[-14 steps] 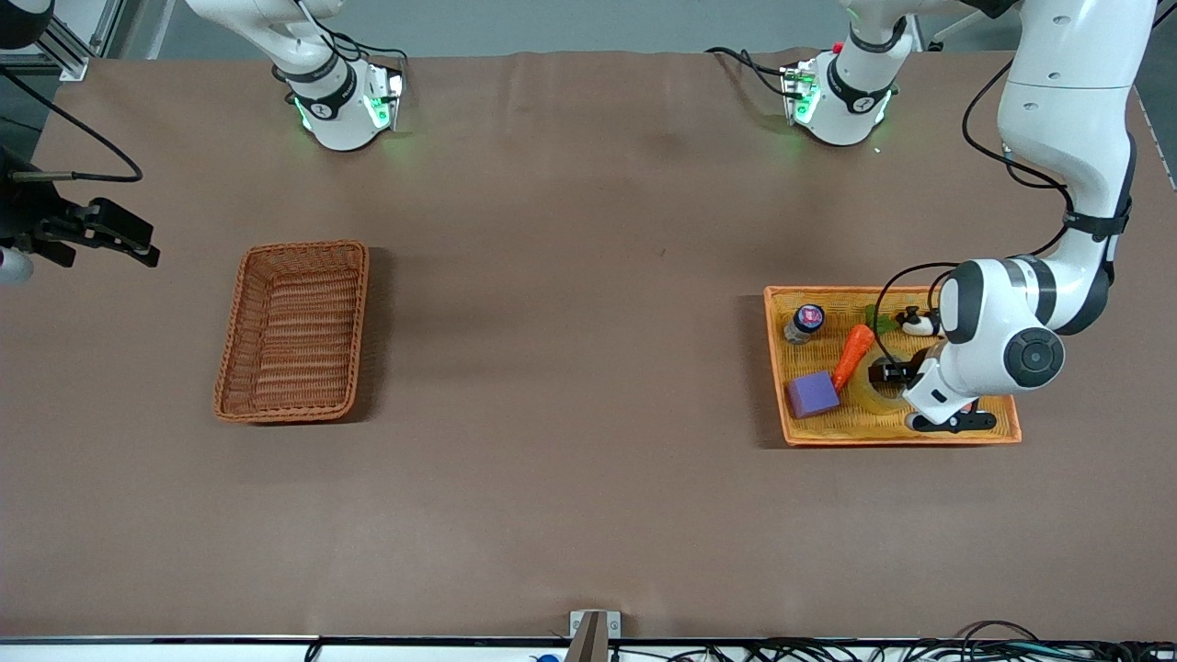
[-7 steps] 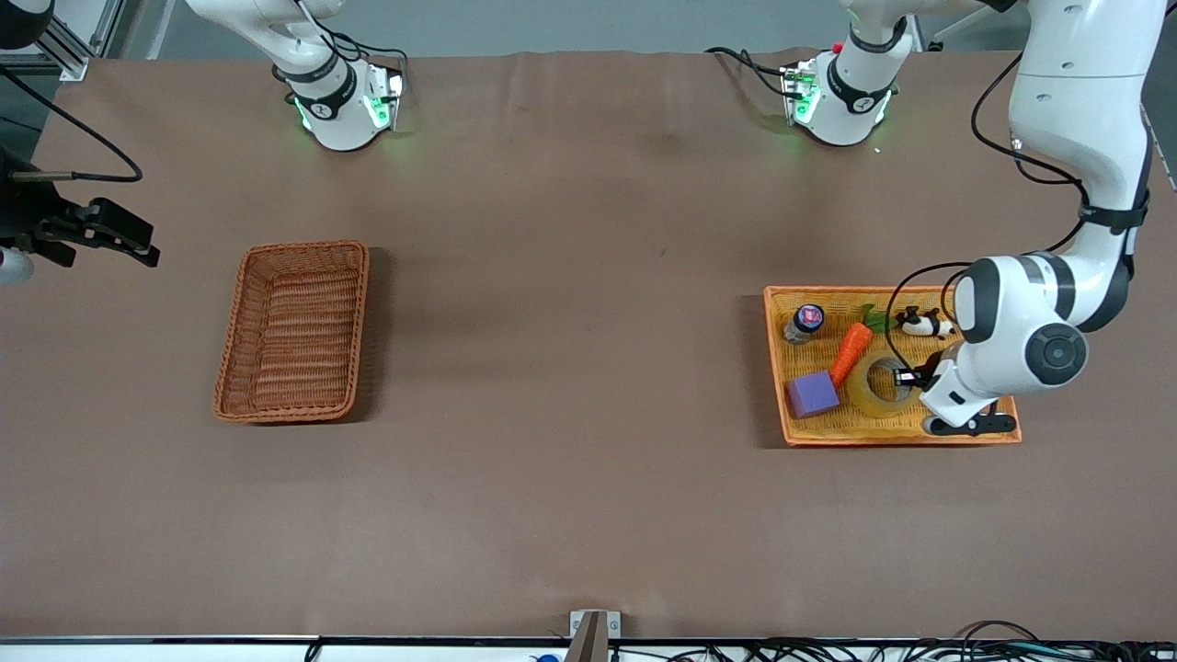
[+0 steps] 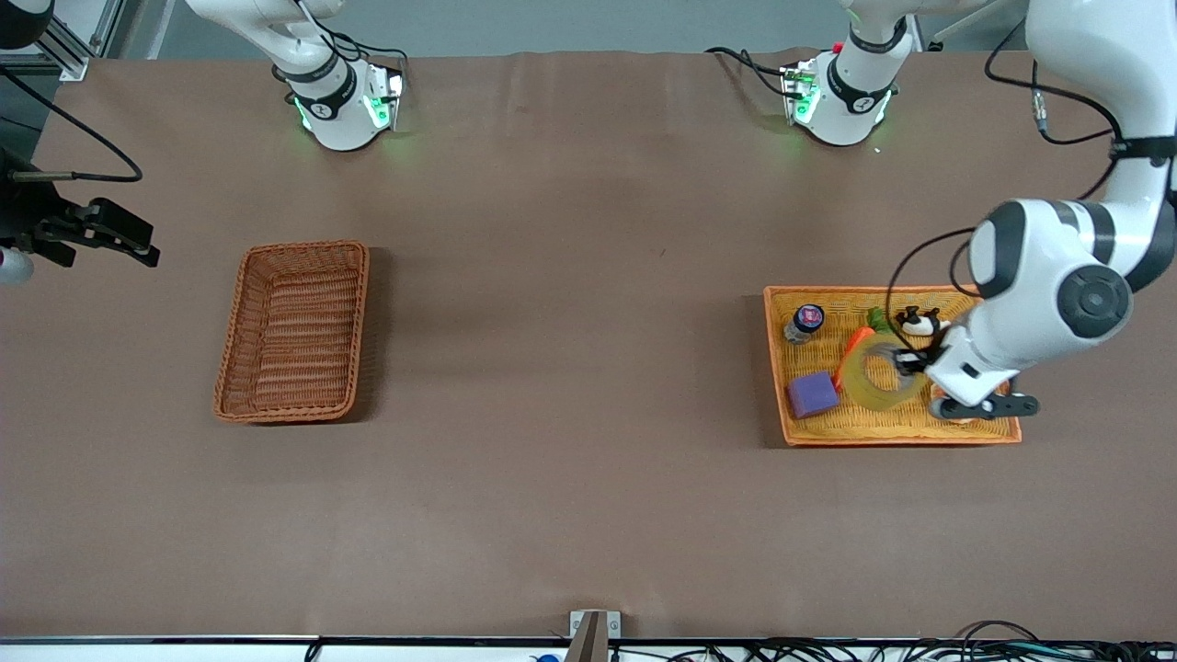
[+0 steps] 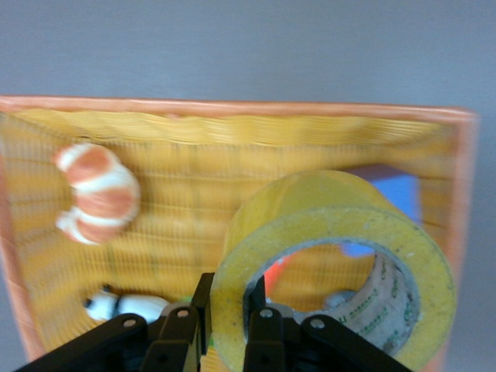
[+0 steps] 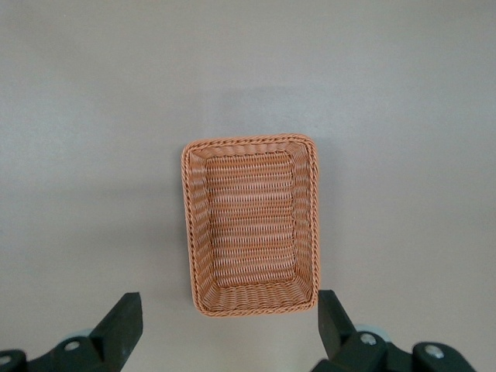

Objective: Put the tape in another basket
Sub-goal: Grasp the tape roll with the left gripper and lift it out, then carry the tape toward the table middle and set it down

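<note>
While the right arm waits at its own end of the table, the scene reads as follows.

Table: broad brown cloth, wide open stretch between the two wicker containers.

Basket: reddish-brown wicker, toward the right arm's end, bare cloth on every side.

Yellow tray: toward the left arm's end; holds a purple block, a carrot, a small jar and a panda figure.

Tape: lifted, tilted, over the tray's middle.

Left gripper: fingers pinched on the tape's wall, one inside the hole.

Right gripper: high over the table's end near the basket, fingers spread wide, holding nothing.
</note>
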`<act>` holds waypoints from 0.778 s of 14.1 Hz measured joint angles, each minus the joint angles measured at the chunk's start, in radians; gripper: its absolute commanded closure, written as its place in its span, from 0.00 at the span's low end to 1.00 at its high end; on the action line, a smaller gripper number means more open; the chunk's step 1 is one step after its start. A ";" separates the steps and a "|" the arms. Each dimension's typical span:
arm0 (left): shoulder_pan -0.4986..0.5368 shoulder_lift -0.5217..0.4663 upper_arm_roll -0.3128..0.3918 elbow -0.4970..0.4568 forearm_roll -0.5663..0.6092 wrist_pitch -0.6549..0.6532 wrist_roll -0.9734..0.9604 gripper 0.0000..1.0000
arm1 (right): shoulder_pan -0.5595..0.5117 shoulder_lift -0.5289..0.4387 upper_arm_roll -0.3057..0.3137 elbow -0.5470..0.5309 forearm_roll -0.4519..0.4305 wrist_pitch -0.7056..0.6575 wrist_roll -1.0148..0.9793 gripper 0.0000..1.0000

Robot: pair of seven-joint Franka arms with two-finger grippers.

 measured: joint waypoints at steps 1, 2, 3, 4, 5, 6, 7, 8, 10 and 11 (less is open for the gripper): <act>-0.002 -0.009 -0.064 0.001 0.002 -0.007 -0.078 0.89 | 0.000 0.000 0.000 0.000 0.000 0.000 0.000 0.00; -0.008 -0.010 -0.127 0.002 0.014 -0.008 -0.157 0.89 | 0.000 0.000 0.000 0.000 0.000 0.000 0.000 0.00; -0.015 -0.007 -0.190 0.002 0.032 -0.008 -0.226 0.89 | 0.000 0.000 0.000 0.000 0.000 0.000 0.000 0.00; -0.021 -0.001 -0.255 0.002 0.047 -0.008 -0.283 0.89 | 0.000 0.000 0.000 0.000 0.000 0.000 0.000 0.00; -0.025 0.011 -0.319 0.005 0.051 -0.008 -0.333 0.89 | 0.000 0.000 0.000 0.000 0.000 0.000 0.000 0.00; -0.030 0.027 -0.374 0.013 0.053 -0.008 -0.381 0.89 | 0.000 0.000 0.000 0.000 0.000 0.000 0.000 0.00; -0.038 0.046 -0.419 0.029 0.055 -0.007 -0.429 0.89 | 0.000 0.000 0.000 0.000 0.000 0.000 0.000 0.00; -0.050 0.068 -0.455 0.054 0.056 -0.007 -0.471 0.89 | 0.000 0.000 0.000 0.000 0.000 0.000 0.000 0.00; -0.088 0.126 -0.500 0.123 0.056 -0.006 -0.512 0.89 | 0.000 0.000 -0.001 0.000 0.000 0.000 0.000 0.00; -0.117 0.163 -0.508 0.164 0.056 -0.006 -0.516 0.89 | 0.000 0.000 -0.001 0.000 0.000 0.000 0.000 0.00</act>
